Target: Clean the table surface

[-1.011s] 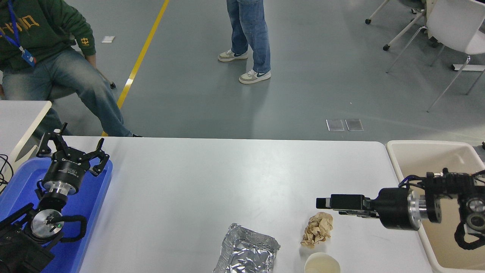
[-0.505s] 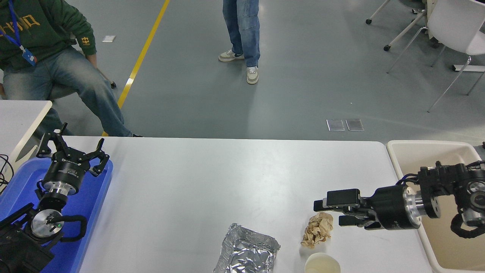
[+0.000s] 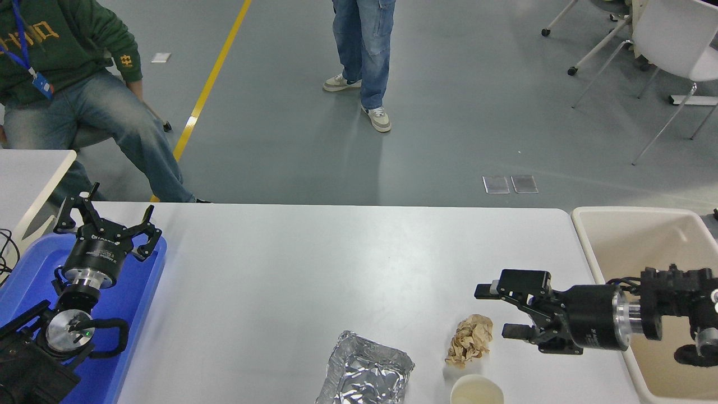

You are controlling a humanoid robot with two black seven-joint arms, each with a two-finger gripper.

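1. The table surface (image 3: 314,264) lay wide and pale right in front of the robot, and three bits of rubbish sat near its near edge.
2. The crumpled brown paper (image 3: 470,339) was your landmark. The foil tray (image 3: 367,370) lay to its left, well apart, and the paper cup (image 3: 477,391) stood just in front of it.
3. Your right gripper (image 3: 493,311) hung just to the right of the brown paper, with its fingers spread wide and nothing between them.
4. Your left gripper (image 3: 106,224) was parked far to the left of the paper, over the blue tray (image 3: 134,314), fingers spread and empty too.
5. The beige bin (image 3: 617,221) stood to the right of the paper, past the table's end. It looked like the place for rubbish.
6. To do this step well, I think you needed to go low, put one finger on each side of the paper, and squeeze gently.
7. You needed to mind the cup, because a bump could knock it off the near edge.
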